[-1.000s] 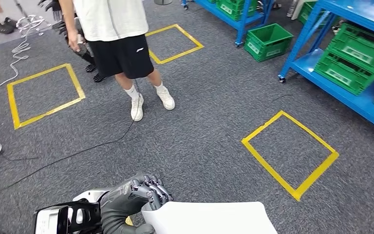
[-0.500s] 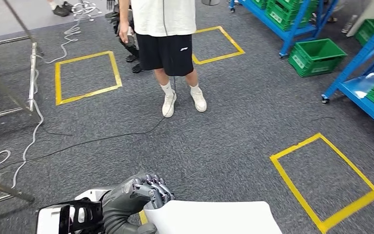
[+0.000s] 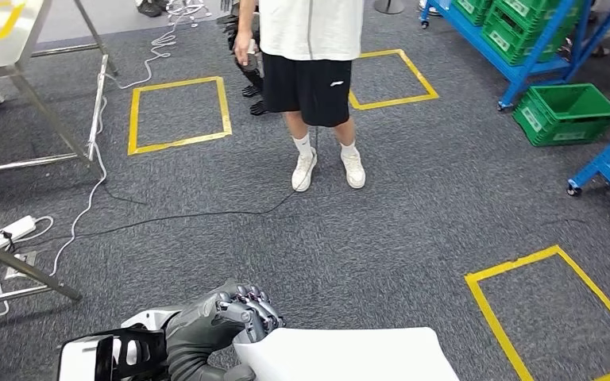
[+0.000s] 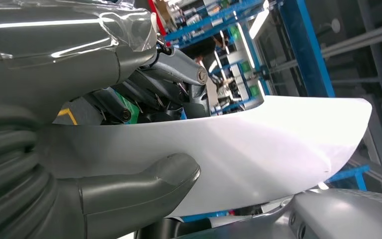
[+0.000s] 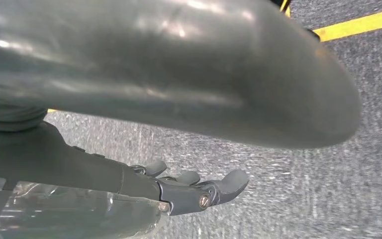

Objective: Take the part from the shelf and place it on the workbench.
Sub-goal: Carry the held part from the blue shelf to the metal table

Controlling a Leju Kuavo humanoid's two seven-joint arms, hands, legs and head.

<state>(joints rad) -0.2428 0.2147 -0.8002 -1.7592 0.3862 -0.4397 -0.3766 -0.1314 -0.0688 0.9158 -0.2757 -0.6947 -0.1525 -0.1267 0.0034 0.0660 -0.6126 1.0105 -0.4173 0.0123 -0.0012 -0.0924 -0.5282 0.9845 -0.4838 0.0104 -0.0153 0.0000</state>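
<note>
The part is a white curved panel (image 3: 349, 355) at the bottom of the head view, and my left hand (image 3: 222, 321) grips its left edge. In the left wrist view the thumb lies under the white panel (image 4: 258, 144) and the darker fingers curl over its top. My right hand (image 5: 194, 191) hangs over the grey carpet with its fingers stretched out and nothing in it. A metal workbench (image 3: 0, 32) stands at the far left. The blue shelf (image 3: 524, 55) with green crates is at the far right.
A person (image 3: 311, 48) in a white shirt and black shorts stands ahead in the middle. Cables and a power strip (image 3: 12, 230) lie on the floor by the bench legs. A green crate (image 3: 568, 113) sits on the carpet. Yellow tape squares (image 3: 176, 113) mark the floor.
The camera has turned left: the whole scene slid to the right and the workbench came into view at the upper left. My left hand holds the panel the same way.
</note>
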